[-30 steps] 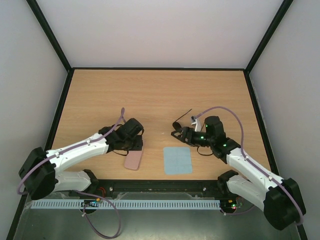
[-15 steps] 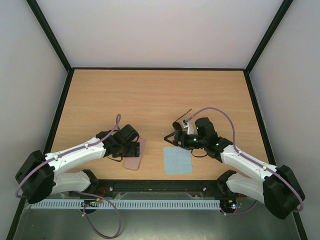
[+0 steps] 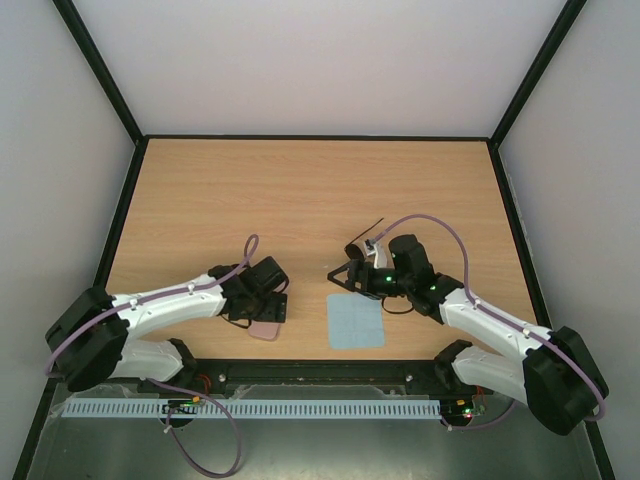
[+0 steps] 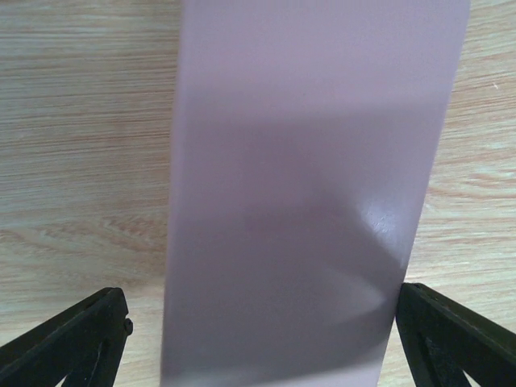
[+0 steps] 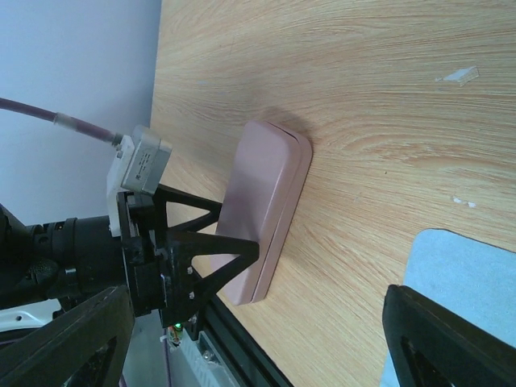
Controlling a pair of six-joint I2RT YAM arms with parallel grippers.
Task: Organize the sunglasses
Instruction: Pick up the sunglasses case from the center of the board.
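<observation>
The sunglasses point(image 3: 359, 245) lie on the table just behind my right wrist, dark, with one thin arm pointing back and right. They do not show in either wrist view. My right gripper point(image 3: 342, 279) point(image 5: 258, 347) hangs open over bare wood, holding nothing. The pinkish case point(image 3: 265, 329) point(image 4: 306, 185) point(image 5: 268, 197) lies flat near the front edge. My left gripper point(image 3: 268, 306) point(image 4: 262, 339) stands open astride its near end, one finger on each side, and wood shows between the left finger point(image 4: 81, 339) and the case.
A light blue cloth point(image 3: 355, 320) point(image 5: 476, 282) lies flat near the front edge, just in front of my right gripper. Small white specks point(image 5: 457, 76) dot the wood. The black front rail point(image 3: 320, 370) runs along the near edge.
My left gripper has opened wide and moved toward the front edge, over the case. My right gripper has opened a little more and moved left and nearer.
</observation>
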